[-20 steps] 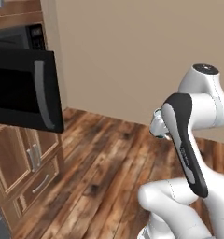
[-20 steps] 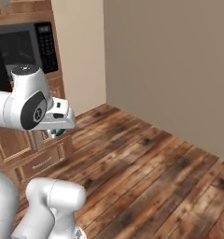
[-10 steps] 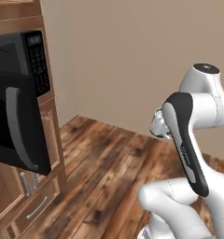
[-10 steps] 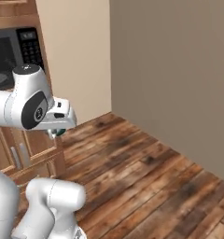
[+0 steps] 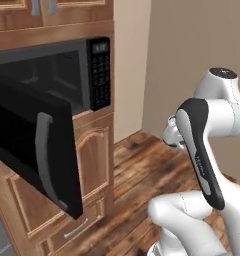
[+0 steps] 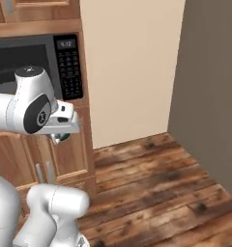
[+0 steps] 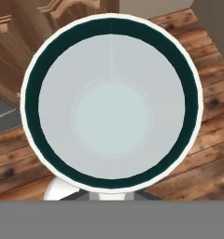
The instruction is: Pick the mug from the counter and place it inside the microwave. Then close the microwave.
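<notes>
Wood plank flooring and brown wooden cabinets are surrounding everything, with a beige wall running up beside them. Biggest task thing by far is the large black built-in microwave (image 5: 52, 85), and its dark window door (image 5: 32, 150) with the long grey vertical handle (image 5: 44, 155) is hanging wide open, swung out toward the robot. I'm counting one microwave, one door, one handle, one button panel (image 5: 99, 75) on the right side of it.

Next down in size, the small white cylindrical mug with the teal-green interior (image 7: 111, 100) is sitting right up against the hand camera, mouth facing the lens, with floor showing behind it, so it's hanging in the air. One mug, that's it. From the base cameras I'm only catching a sliver of teal under the wrist (image 6: 63, 137).

The tool (image 6: 60, 137) is looking clamped shut on the mug; the fingers themselves are hidden behind it.

So progress-wise I'm guessing the pick is done and the arm is carrying the mug off to the right of the microwave. Still left: getting it inside the cavity, letting go, and swinging that door shut.
</notes>
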